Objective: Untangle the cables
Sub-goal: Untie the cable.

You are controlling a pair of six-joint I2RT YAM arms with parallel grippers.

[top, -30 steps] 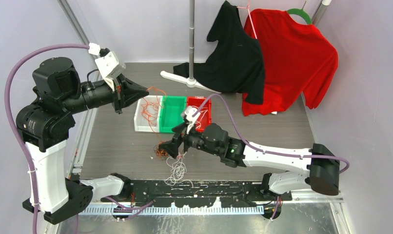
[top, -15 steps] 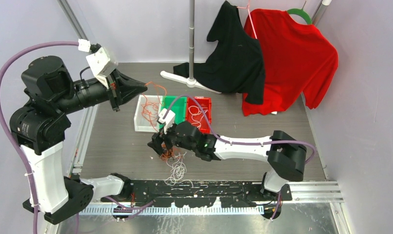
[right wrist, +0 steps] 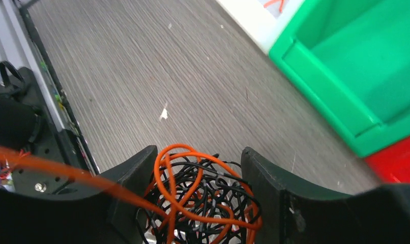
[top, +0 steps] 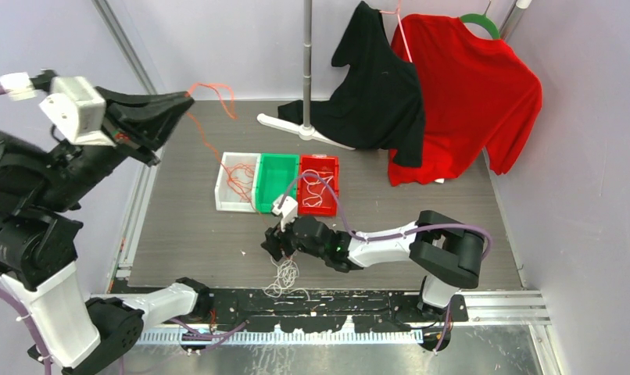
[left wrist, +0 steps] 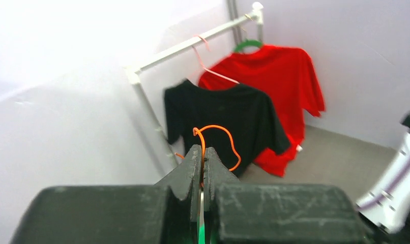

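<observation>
The left arm is reaching up high over the far left side of the counter [top: 187, 226], and the left claw [left wrist: 202, 152] is pinching its two fingers tight together on an orange cable [left wrist: 215, 126]. A short loop of the cable is curling out past the tips. From above, the rest of that strand is slanting down and to the right, toward the white bin [top: 220, 189], where more orange wire is lying.

Low down near the front edge, the right claw [right wrist: 199, 155] is sitting with its fingers apart, straddling the tangle [right wrist: 203, 203], a tight knot of black and orange cables resting on the counter. I cannot tell whether the pads are pressing on it yet. A loose bunch of white cables [top: 284, 275] is lying just in front of the knot, and another white one is lying in the red bin [top: 335, 184].

What matters here is the line of the orange strand, which is running from high at the far left down toward the bins and the knot. The right arm is much the nearer to the knot, so it looks placed to pin it while the left one is drawing the strand lengthwise away from it.
</observation>
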